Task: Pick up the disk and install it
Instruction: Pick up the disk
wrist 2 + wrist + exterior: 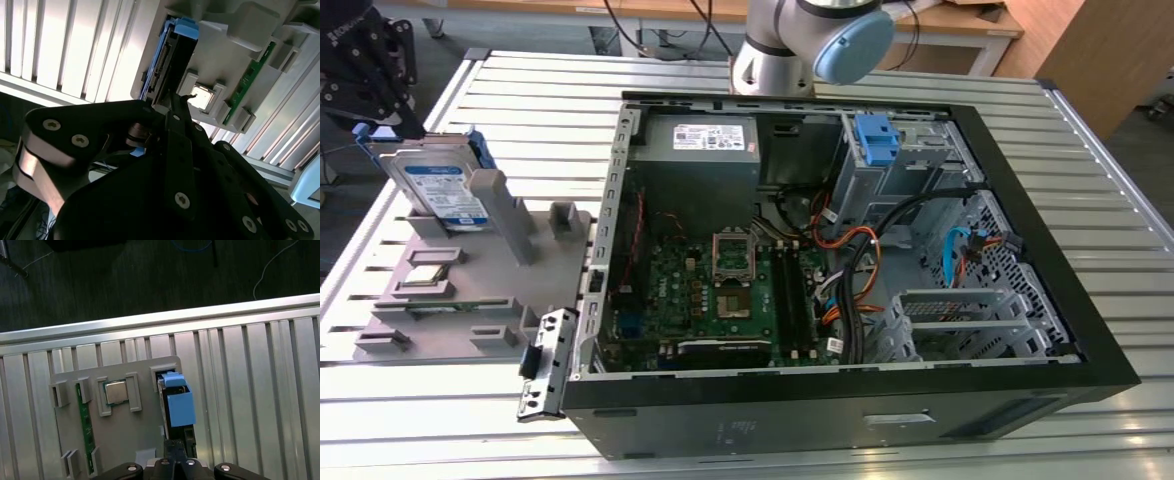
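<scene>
A: State of the pincer (390, 125): clenched or released?

B: Clenched. Poised at the top edge of the disk (443, 190), touching or just short of it; hard to say which.

A: And the disk itself?

B: Standing on edge in a slot of the grey holder (467, 300), not yet lifted, well apart from the open computer case (854, 400). Same in the first wrist view: disk (177, 405) upright, blue carrier tab on top, with a processor chip (116, 391) and a memory stick (84, 425) seated beside it on the holder.

A: Likely trouble from here?

B: Probably a skewed grasp: off-centre, or only on the blue plastic, enough to tilt the drive in its slot, jam it on the way up, or drag the whole holder along.

A: Anything else?

B: Perhaps a slip off the smooth metal faces, with the drive dropping onto the chip. Further out, loose cables (854, 255) inside the case, apt to snag a carried drive near the bay.
</scene>
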Robot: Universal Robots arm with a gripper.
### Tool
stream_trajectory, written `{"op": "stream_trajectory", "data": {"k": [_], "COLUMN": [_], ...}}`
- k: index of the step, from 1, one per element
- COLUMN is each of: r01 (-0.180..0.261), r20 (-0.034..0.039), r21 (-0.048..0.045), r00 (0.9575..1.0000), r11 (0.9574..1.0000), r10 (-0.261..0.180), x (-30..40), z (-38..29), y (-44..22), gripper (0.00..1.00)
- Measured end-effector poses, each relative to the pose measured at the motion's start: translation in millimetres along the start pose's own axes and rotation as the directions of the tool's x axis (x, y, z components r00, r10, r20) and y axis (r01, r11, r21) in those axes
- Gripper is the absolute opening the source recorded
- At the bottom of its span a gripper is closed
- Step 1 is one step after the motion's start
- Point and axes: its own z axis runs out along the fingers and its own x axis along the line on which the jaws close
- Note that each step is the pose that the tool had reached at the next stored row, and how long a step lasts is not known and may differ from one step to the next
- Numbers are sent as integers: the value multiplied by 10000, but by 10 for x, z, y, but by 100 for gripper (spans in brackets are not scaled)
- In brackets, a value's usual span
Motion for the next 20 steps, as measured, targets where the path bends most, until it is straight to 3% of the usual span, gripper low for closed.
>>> {"op": "stream_trajectory", "data": {"k": [4,7,8,13,15,16,20], "r01": [-2,-8,-9,-10,-13,-16,-16], "r20": [16,248,272,296,310,314,314], "r21": [-40,-73,-76,-90,-276,-327,-331], "r00": [10000,9997,9996,9996,9995,9995,9995], "r11": [10000,10000,10000,10000,9996,9995,9994], "r10": [2,10,11,12,22,26,27], "x": [0,0,0,1,4,3,3], "z": [-1,0,-1,1,1,1,1], "y": [0,0,0,-1,-8,-8,-8], "gripper": [11,11,11,11,11,11,11]}}
